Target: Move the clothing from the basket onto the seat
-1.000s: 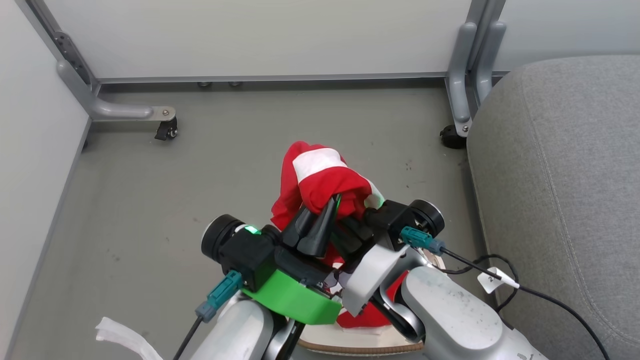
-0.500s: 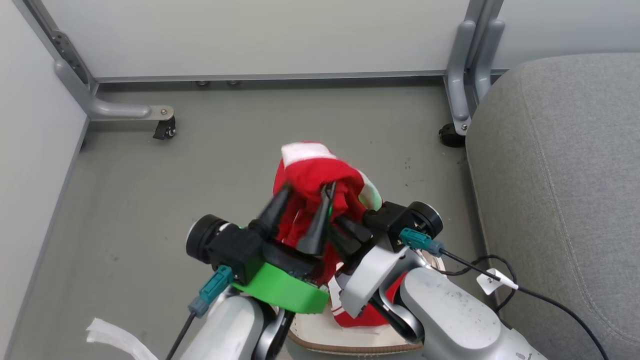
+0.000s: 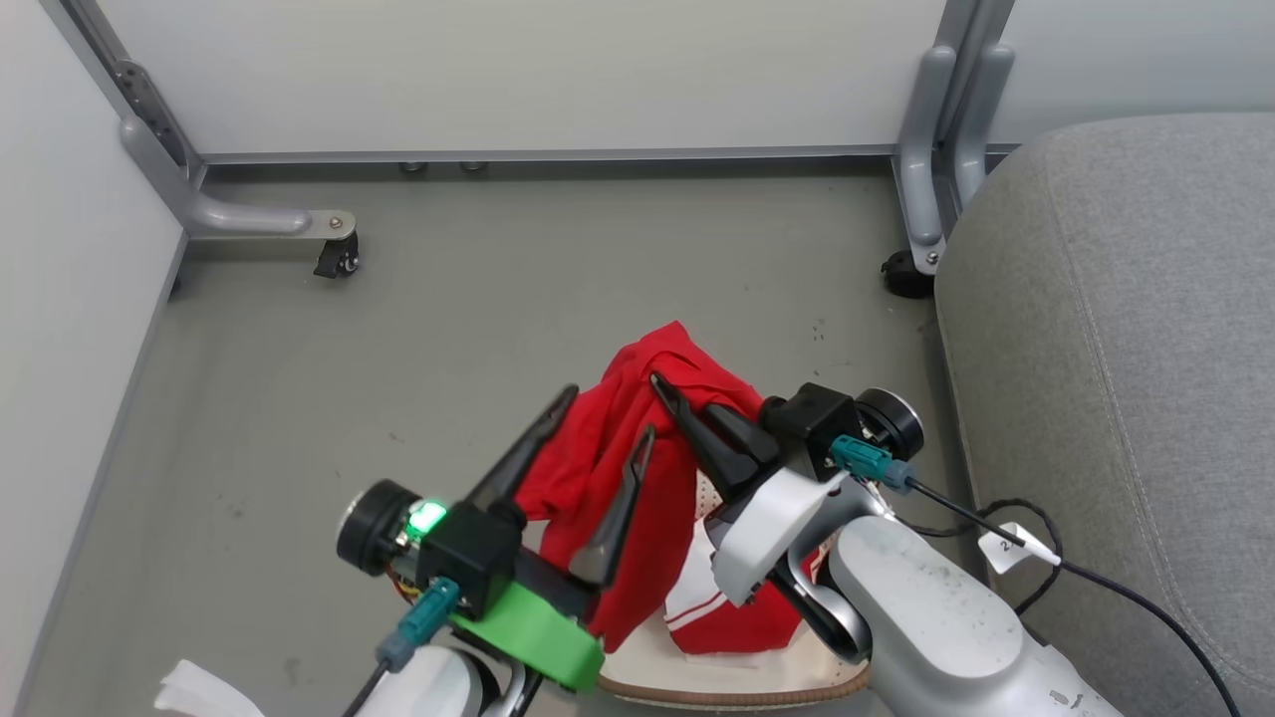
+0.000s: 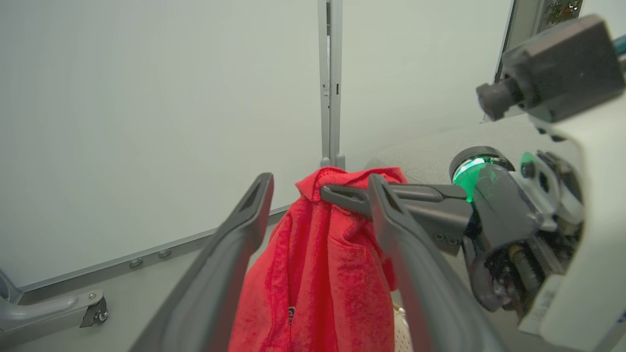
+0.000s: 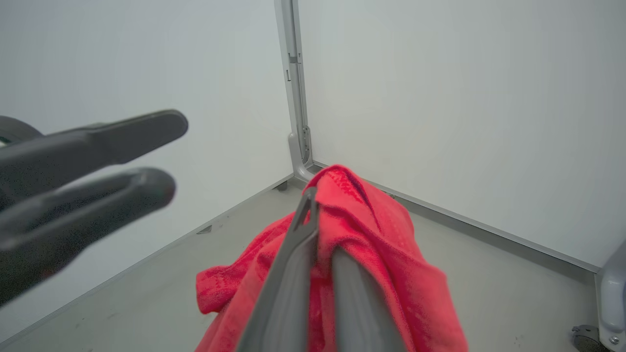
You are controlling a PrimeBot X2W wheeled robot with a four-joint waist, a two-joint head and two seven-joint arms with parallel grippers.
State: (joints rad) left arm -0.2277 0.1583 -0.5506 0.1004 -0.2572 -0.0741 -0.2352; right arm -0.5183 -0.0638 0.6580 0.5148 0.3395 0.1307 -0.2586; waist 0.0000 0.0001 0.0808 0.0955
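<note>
A red piece of clothing (image 3: 687,368) hangs from my right gripper (image 3: 659,382), which is shut on its top fold above the basket (image 3: 797,689). In the right wrist view the cloth (image 5: 386,234) drapes over the closed fingertips of the right gripper (image 5: 310,195). My left gripper (image 3: 610,413) stands open just left of it, fingers either side of the hanging cloth (image 4: 313,274) without pinching it. More red and white clothing (image 3: 737,622) lies in the basket. The grey seat (image 3: 1116,349) is at the right.
White partition walls on grey frames close off the back and left. Their castors (image 3: 334,261) (image 3: 904,274) stand on the grey floor. A black cable with a white tag (image 3: 1006,543) trails from my right wrist beside the seat.
My left gripper has opened, let go of the garment and drawn back toward the lower left. The garment has sagged and now hangs from the right gripper alone.
</note>
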